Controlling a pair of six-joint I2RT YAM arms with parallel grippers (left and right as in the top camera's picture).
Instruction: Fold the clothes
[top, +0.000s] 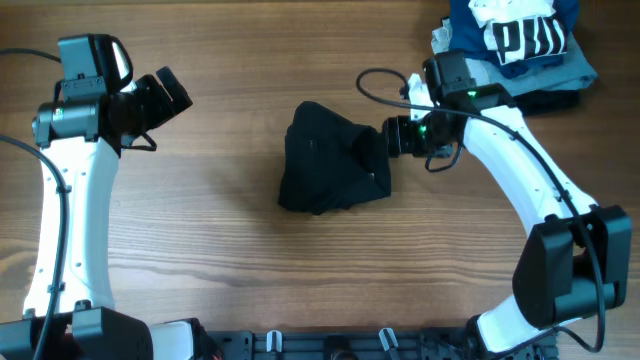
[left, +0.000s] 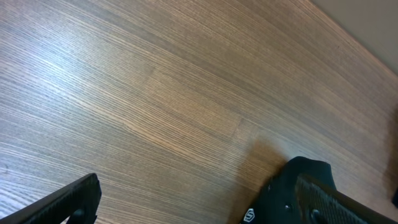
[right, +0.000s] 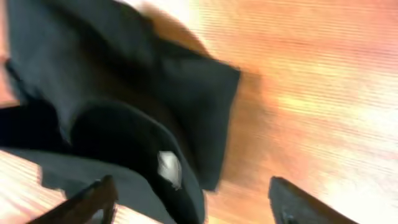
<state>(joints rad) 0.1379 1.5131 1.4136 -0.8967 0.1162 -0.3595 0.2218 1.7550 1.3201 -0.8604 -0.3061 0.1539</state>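
Heap of crumpled black polo shirt (top: 330, 160) in the middle of the counter (top: 200, 230). At its right edge, the right gripper (right: 193, 186), jaws spread wide. Well apart to the left, the left gripper (left: 196, 190), likewise spread.

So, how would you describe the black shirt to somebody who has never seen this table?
Start from the wooden table and look near its middle, just in front of the right claw. The black shirt lies there alone in a loose crumpled heap. Unlike the navy garment with white lettering stacked in the far right corner, it is plain black with only a small white logo.
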